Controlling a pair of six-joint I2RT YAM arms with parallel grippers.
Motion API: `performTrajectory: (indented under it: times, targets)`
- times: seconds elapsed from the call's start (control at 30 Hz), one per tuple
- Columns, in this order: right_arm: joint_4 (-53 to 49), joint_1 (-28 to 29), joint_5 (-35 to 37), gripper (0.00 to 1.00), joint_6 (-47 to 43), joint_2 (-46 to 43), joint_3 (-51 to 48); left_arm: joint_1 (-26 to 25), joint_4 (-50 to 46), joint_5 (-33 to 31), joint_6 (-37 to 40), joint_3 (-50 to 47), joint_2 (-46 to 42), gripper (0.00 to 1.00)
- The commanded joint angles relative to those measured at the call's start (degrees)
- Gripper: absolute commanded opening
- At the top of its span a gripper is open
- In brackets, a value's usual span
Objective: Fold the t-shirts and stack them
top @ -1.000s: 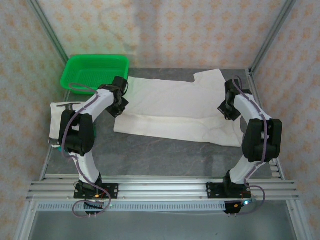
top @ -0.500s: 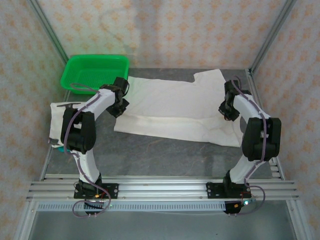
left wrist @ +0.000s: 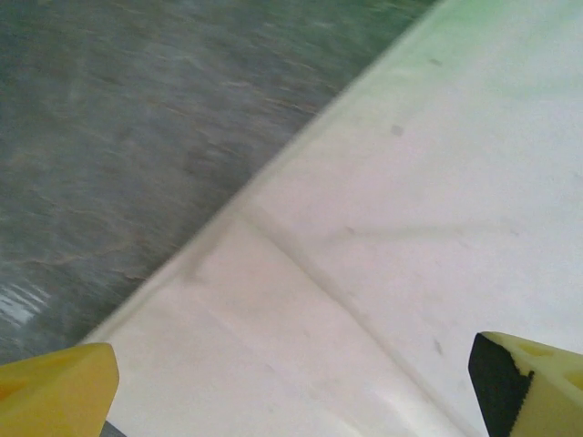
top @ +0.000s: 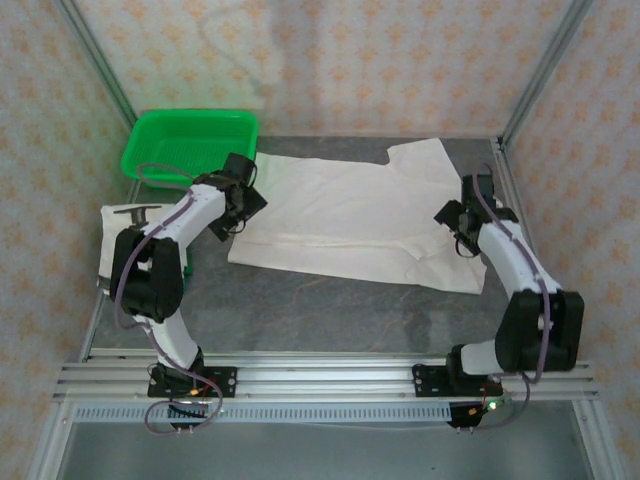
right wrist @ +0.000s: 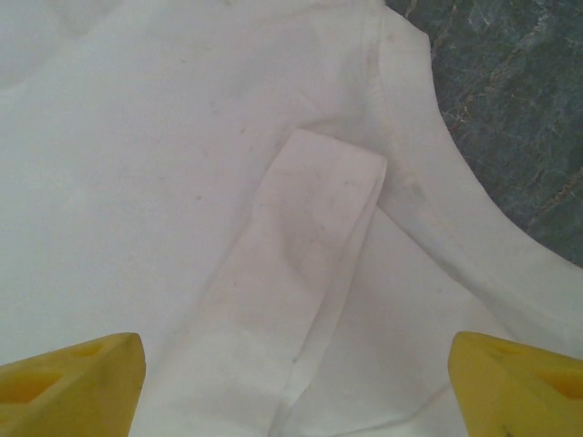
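Risen since a second ago, right gripper (right wrist: pixel 293 378) over the tucked sleeve; left gripper (left wrist: pixel 291 387) turned above the hem corner. Both wide open, empty. Spread t-shirt (top: pixel 340 205) mid-counter (top: pixel 300 300): soft, light, limp; best pinched at hem corner and sleeve edge. Counted: two shirts, with folded t-shirt (top: pixel 110 240) at left; one green basket (top: pixel 185 145).
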Motion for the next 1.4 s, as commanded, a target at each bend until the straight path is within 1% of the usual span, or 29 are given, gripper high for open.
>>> performTrajectory:
  times: [0.0, 0.1, 0.17, 0.27, 0.33, 0.43, 0.5, 0.67, 0.8, 0.93, 1.03, 1.13, 1.23, 1.37]
  targets:
    - [6.2, -0.3, -5.4, 0.82, 1.4, -4.5, -7.6, -3.6, 2.3, 2.0, 3.8, 0.6, 0.3, 0.98]
    - [10.9, -0.3, -10.4, 0.75, 5.8, -5.3, -13.2, -5.3, 5.6, 4.9, 2.8, -0.9, 2.3, 0.93]
    - [14.2, -0.3, -14.6, 0.70, 8.0, -4.3, -15.9, -5.5, 8.7, 6.2, 1.7, -3.0, 3.2, 0.89]
    - [20.0, -0.2, -20.1, 0.66, 11.2, -2.4, -18.8, -5.4, 12.7, 6.0, 1.8, -5.3, 4.6, 0.86]
    - [20.9, -0.2, -21.4, 0.65, 11.4, -0.9, -19.1, -5.3, 13.6, 5.3, 1.8, -6.2, 5.6, 0.86]
    - [20.1, -0.3, -20.8, 0.64, 10.3, 1.4, -18.7, -5.2, 15.0, 3.6, -0.8, -9.8, 5.5, 0.84]
    - [19.3, -0.3, -20.1, 0.64, 9.1, 2.7, -18.2, -5.2, 18.4, 3.0, -3.5, -15.1, 3.7, 0.83]
    - [15.4, -0.3, -16.9, 0.65, 4.8, 6.4, -15.6, -5.1, 19.2, 3.7, -8.4, -23.7, 0.7, 0.83]
    - [13.5, -0.4, -14.9, 0.66, 1.8, 7.9, -14.4, -5.3, 21.0, 4.3, -12.7, -33.2, -4.3, 0.84]
    - [12.6, -0.8, -12.7, 0.68, -1.5, 9.3, -12.7, -5.3, 19.4, 3.3, -13.9, -38.5, -9.1, 0.84]
    - [9.8, -1.5, -11.1, 0.71, -4.0, 11.1, -9.5, -5.2, 17.7, 2.0, -13.4, -39.1, -10.7, 0.85]
    - [7.0, -4.5, -11.0, 0.72, -4.7, 12.7, -7.2, -4.9, 16.9, 1.6, -13.2, -38.0, -10.8, 0.86]
    - [5.0, -9.5, -13.6, 0.73, -3.6, 13.9, -6.4, -4.7, 16.3, 1.2, -13.1, -36.5, -10.7, 0.86]
    - [5.2, -16.9, -15.9, 0.73, -3.8, 11.8, -7.6, -4.6, 15.4, 1.0, -12.6, -35.1, -10.9, 0.86]
